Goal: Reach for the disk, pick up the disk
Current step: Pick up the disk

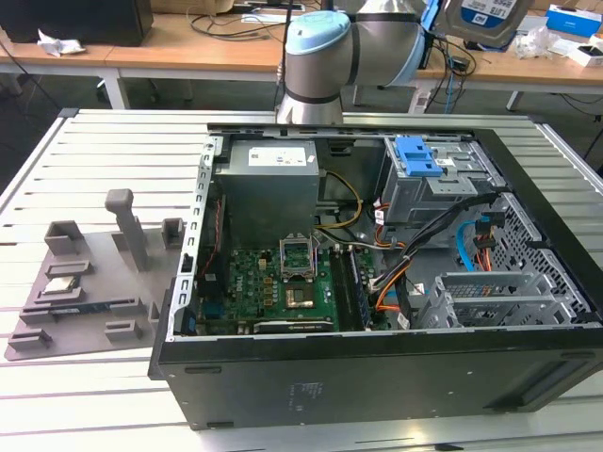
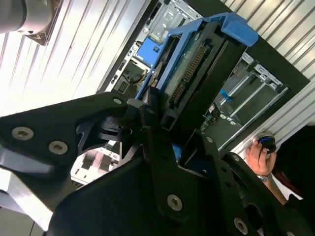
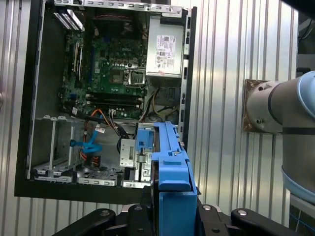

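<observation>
The disk (image 1: 480, 19), silver with a blue-and-white label, hangs high above the open computer case (image 1: 377, 367) at the exterior view's upper right. In both wrist views it stands edge-on, its bright blue bracket (image 3: 172, 172) running along its sides. My gripper (image 2: 165, 115) is shut on the disk (image 2: 197, 64), with black fingers (image 2: 142, 110) pressed against the disk's lower end. In the first wrist view the gripper (image 3: 172, 216) sits under the disk, and the case lies far below it.
The case holds a green motherboard (image 1: 273, 278), a grey power supply (image 1: 268, 184), and a blue clip on a grey drive cage (image 1: 419, 155). A grey fixture (image 1: 71, 301) with a small silver chip (image 1: 58, 286) lies at the exterior view's left. A person's hand (image 2: 258, 157) rests beside the case.
</observation>
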You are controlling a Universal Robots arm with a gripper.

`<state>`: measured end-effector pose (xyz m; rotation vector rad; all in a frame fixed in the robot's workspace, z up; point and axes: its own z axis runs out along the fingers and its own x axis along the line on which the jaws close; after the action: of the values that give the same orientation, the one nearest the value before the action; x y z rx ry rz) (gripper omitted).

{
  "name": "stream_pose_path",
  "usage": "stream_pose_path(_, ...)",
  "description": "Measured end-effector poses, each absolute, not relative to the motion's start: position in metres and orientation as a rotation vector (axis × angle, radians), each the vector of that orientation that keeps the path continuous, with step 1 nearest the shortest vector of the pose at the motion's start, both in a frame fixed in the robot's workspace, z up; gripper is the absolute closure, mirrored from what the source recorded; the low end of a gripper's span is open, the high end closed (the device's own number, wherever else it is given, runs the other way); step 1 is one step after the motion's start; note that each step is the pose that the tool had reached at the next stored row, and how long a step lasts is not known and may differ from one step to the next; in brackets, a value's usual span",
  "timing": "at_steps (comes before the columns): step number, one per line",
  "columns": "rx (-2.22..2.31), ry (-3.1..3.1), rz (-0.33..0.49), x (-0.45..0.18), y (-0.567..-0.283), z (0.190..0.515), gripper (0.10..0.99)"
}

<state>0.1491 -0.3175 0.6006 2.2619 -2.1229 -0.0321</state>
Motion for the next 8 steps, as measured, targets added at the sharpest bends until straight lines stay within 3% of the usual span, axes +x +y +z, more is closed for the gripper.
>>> stream_pose_path(8, 2.262, -2.123, -0.032, 0.196, -0.313, 0.601, 0.722)
